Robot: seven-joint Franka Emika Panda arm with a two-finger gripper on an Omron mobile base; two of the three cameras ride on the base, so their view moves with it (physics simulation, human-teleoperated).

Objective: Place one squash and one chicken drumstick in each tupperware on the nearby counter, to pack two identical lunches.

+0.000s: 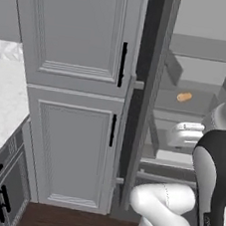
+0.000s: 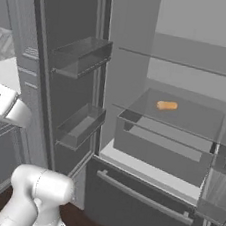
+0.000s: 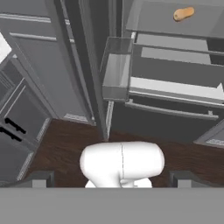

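Observation:
One small orange-tan oblong food item lies on a glass shelf inside the open fridge; it also shows in the left base view and the hand view. I cannot tell whether it is a squash or a chicken drumstick. My gripper is open and holds nothing, its fingertips set wide apart, well back from the fridge and looking down over the floor toward it. The white counter runs along the left. The tupperware is out of view.
The fridge door stands open on the left with two door bins. Below the glass shelf are a crisper drawer and a freezer drawer with a bar handle. A tall grey cabinet adjoins the fridge. The floor is dark wood.

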